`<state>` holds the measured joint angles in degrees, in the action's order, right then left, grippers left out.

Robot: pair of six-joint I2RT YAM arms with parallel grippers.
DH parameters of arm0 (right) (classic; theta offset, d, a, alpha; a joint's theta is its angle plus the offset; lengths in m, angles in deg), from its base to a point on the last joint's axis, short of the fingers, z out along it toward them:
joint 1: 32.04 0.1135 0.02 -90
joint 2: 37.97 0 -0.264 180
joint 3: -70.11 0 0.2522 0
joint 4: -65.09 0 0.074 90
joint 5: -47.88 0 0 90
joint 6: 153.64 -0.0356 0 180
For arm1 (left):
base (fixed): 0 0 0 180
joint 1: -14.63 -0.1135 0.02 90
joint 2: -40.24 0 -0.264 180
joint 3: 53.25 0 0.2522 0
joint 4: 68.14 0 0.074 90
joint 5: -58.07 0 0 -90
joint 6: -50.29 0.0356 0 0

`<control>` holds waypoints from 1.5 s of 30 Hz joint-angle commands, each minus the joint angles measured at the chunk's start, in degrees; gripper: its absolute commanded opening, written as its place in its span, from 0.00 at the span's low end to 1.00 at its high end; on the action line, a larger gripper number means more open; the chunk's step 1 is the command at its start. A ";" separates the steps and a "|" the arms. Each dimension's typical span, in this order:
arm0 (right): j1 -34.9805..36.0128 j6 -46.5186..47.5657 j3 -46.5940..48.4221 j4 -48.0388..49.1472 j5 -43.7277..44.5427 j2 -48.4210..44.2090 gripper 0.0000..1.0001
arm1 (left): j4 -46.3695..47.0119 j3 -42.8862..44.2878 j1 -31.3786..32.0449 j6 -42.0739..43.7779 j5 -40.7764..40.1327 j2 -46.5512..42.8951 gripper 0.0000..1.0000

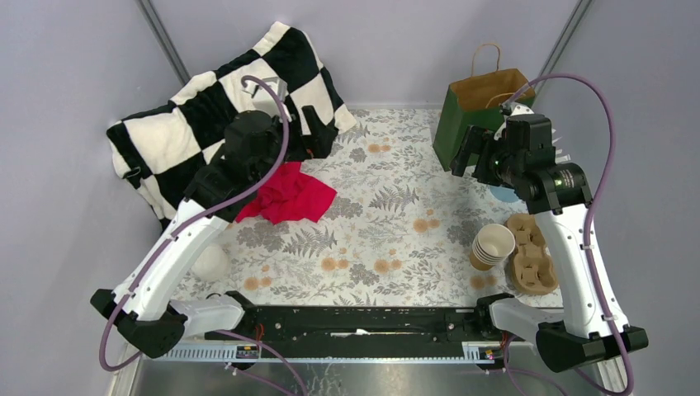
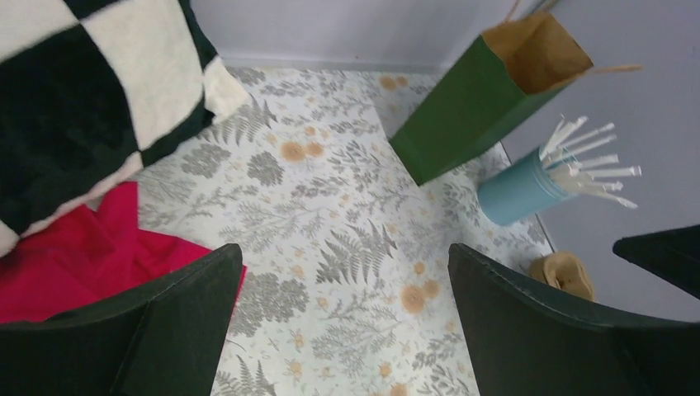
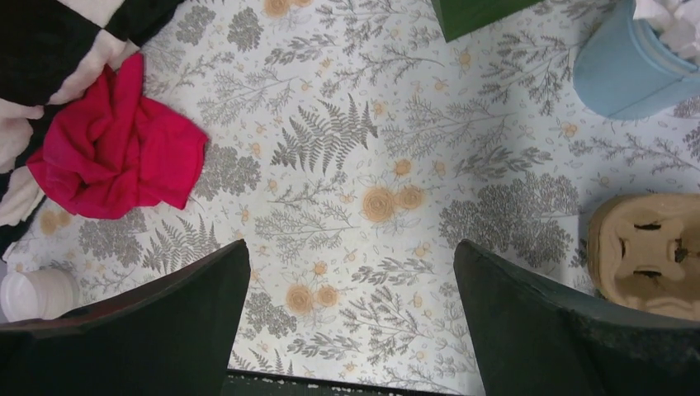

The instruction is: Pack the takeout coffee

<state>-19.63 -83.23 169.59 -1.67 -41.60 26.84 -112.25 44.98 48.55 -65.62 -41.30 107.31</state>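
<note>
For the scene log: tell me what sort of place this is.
Probably a robot test cell staged as a takeout-coffee counter: plain grey walls, a floral-cloth table, stacked paper cups, a cup carrier and a green paper bag.

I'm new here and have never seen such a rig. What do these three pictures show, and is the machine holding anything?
These are two robot arms bolted at the table's near edge. The wide picture looks down from above and behind: left arm on the left, right arm on the right. The other two come from a camera on each wrist; the dark shapes at the bottom are that tool's own fingers. The left tool and right tool are both open, holding nothing. On the flowered table: a checkered blanket, a red cloth, a green paper bag, a blue holder of straws, stacked lidless cups and a cardboard carrier. A small white item by the left arm is too unclear to name.
</note>
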 commanded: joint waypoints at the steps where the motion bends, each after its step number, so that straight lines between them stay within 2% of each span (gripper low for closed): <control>1: 0.02 -0.94 1.29 -4.58 0.67 -0.64 1.00 | 1.96 -1.32 3.68 -2.92 -1.77 -0.01 0.99; 7: -0.01 -3.12 -5.07 -4.27 -4.11 -4.76 1.00 | 2.45 -3.97 4.72 -6.24 0.63 -0.26 0.99; 13: -0.02 -13.45 -9.85 -13.35 2.11 -3.40 1.00 | 2.65 -4.49 4.76 -7.42 3.57 0.29 0.99; 18: -0.06 -15.80 -13.13 -16.90 6.93 -4.49 0.97 | 2.65 -5.05 4.76 -7.32 4.79 0.43 0.99; 22: -0.05 -16.18 -15.60 -17.06 8.71 -5.10 0.85 | 2.64 -4.77 4.76 -6.51 5.94 0.83 0.99; 25: -0.05 -16.62 -16.03 -19.10 10.00 -4.59 0.68 | 2.22 -3.65 4.76 -5.44 6.91 1.44 0.99; 32: -0.01 -16.43 -20.15 -16.77 13.48 -4.64 0.64 | 1.42 -2.44 4.76 -3.79 7.87 3.13 0.99; 36: -0.06 -16.06 -21.00 -15.14 14.61 -1.79 0.47 | 0.89 -1.01 4.75 -2.65 8.22 4.38 0.99; 41: -0.01 -16.51 -23.39 -13.04 15.96 -1.57 0.45 | 0.63 0.65 4.75 -1.14 8.27 5.79 0.99; 45: -0.02 -16.62 -25.49 -10.66 16.14 -1.43 0.39 | 0.10 1.68 4.72 -0.10 8.56 6.84 0.99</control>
<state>-19.63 -98.71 145.56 -15.09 -28.03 25.62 -112.84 43.47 53.11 -67.94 -33.58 113.61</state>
